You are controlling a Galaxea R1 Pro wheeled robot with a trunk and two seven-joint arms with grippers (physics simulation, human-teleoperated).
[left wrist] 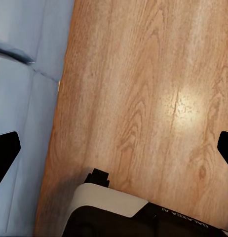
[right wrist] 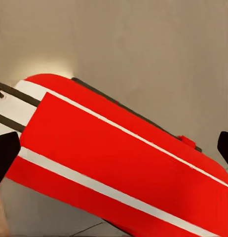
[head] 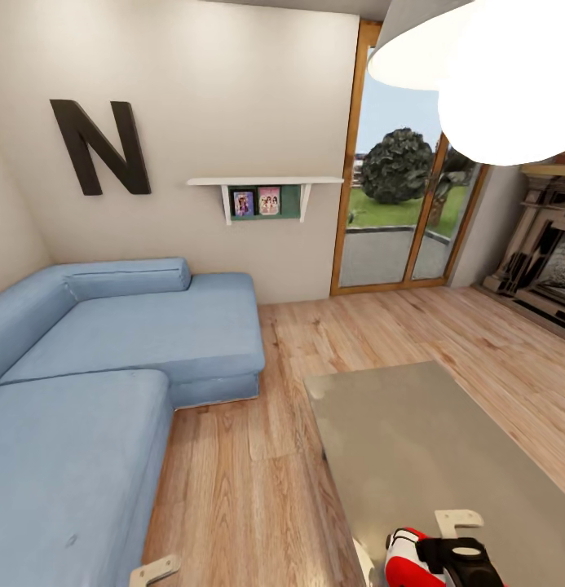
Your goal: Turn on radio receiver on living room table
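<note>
The red radio receiver (head: 403, 551) with white trim lies at the near end of the grey-beige table (head: 429, 440), at the bottom of the head view. My right gripper (head: 460, 561) hangs right over it and hides most of it. In the right wrist view the radio's red body (right wrist: 119, 163) with white stripes lies between the two dark fingertips (right wrist: 5, 153), which stand wide apart; the right gripper (right wrist: 114, 153) is open, and I cannot tell if it touches the radio. My left gripper (left wrist: 114, 148) is open over the plank floor (left wrist: 143, 98), beside the sofa.
A blue sectional sofa (head: 111, 359) runs along the left, under a black "N" (head: 101, 147) and a small wall shelf (head: 266, 191). Glass doors (head: 400, 212) stand at the back, a fireplace (head: 543, 253) at the right. A white lamp (head: 486, 73) hangs at the upper right. Wood floor separates sofa and table.
</note>
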